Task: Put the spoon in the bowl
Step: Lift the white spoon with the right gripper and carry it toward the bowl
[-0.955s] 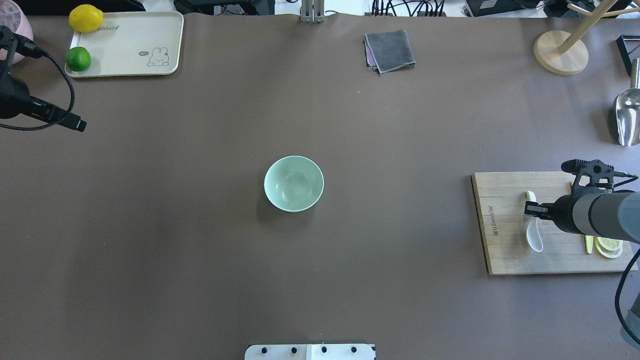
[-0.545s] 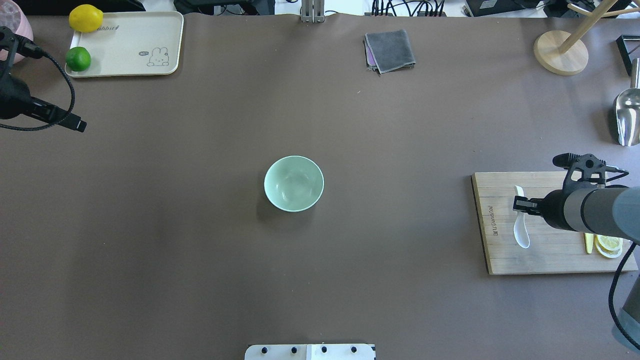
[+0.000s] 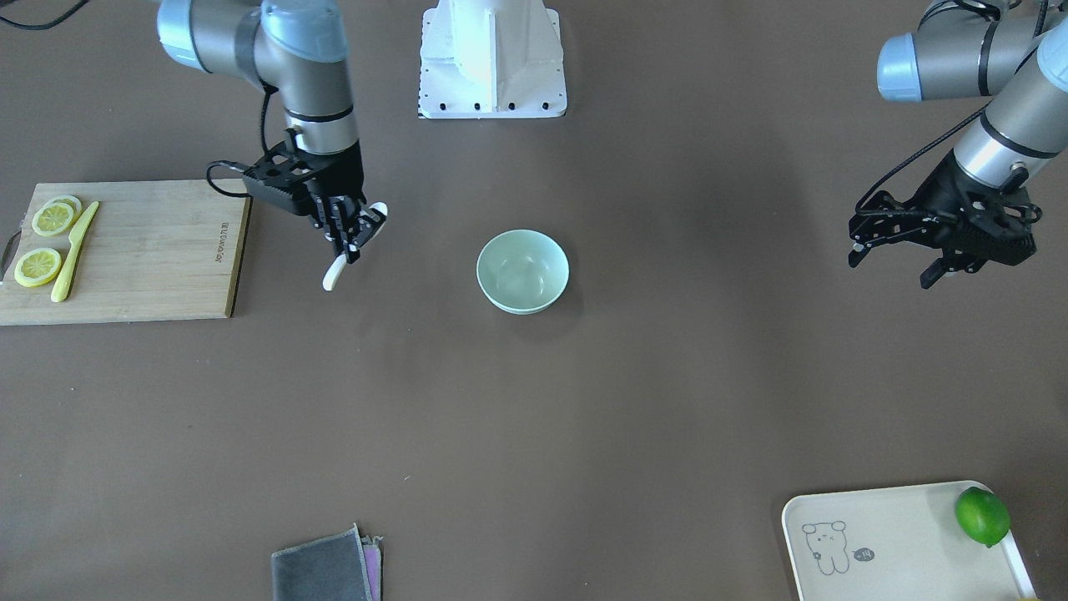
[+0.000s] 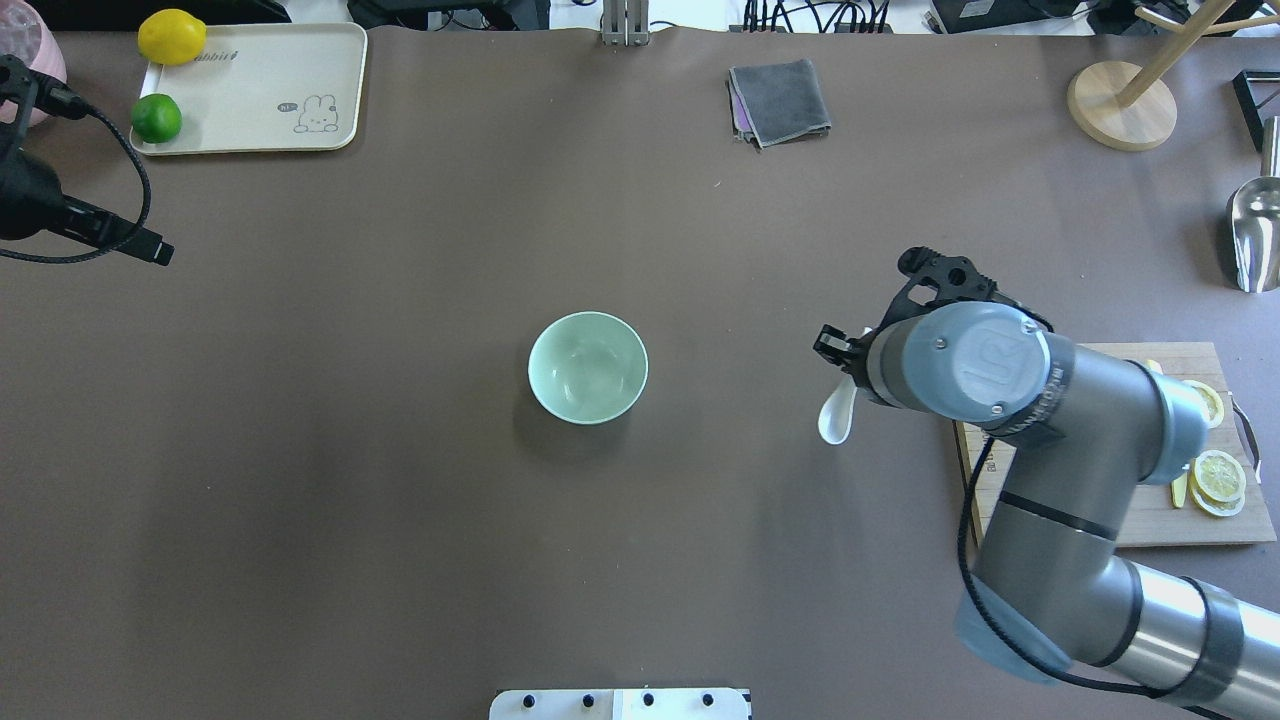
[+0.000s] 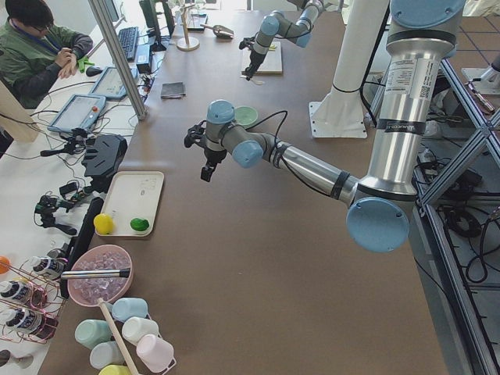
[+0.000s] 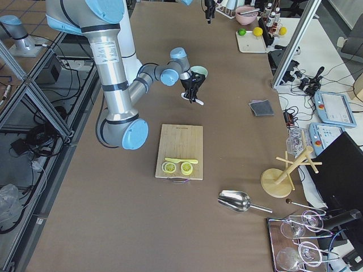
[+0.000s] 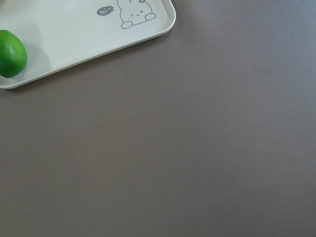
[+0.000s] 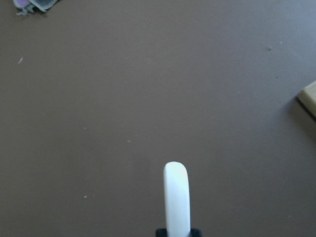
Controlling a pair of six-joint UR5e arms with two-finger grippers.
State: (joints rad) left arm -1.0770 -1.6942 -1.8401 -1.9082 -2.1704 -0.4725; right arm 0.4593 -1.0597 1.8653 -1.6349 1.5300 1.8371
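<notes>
The pale mint-green bowl (image 4: pixel 588 367) stands upright in the middle of the table and also shows in the front-facing view (image 3: pixel 523 271). My right gripper (image 4: pixel 838 348) is shut on the small white spoon (image 4: pixel 835 415) and holds it above the bare table, right of the bowl and well apart from it. In the front-facing view the spoon (image 3: pixel 335 274) sits tilted in the right gripper (image 3: pixel 346 229). The right wrist view shows the spoon's handle (image 8: pixel 177 197) sticking forward over the table. My left gripper (image 3: pixel 893 265) hangs open and empty far to the bowl's left.
A wooden cutting board (image 4: pixel 1140 520) with lemon slices (image 3: pixel 37 265) and a yellow knife (image 3: pixel 73 250) lies at the right. A cream tray (image 4: pixel 250 90) with a lime (image 4: pixel 156 118) and a lemon (image 4: pixel 172 36) is far left. A grey cloth (image 4: pixel 780 100) lies at the back.
My right gripper has carried the spoon left, off the cutting board and out over the table toward the bowl. The left arm has not moved.
</notes>
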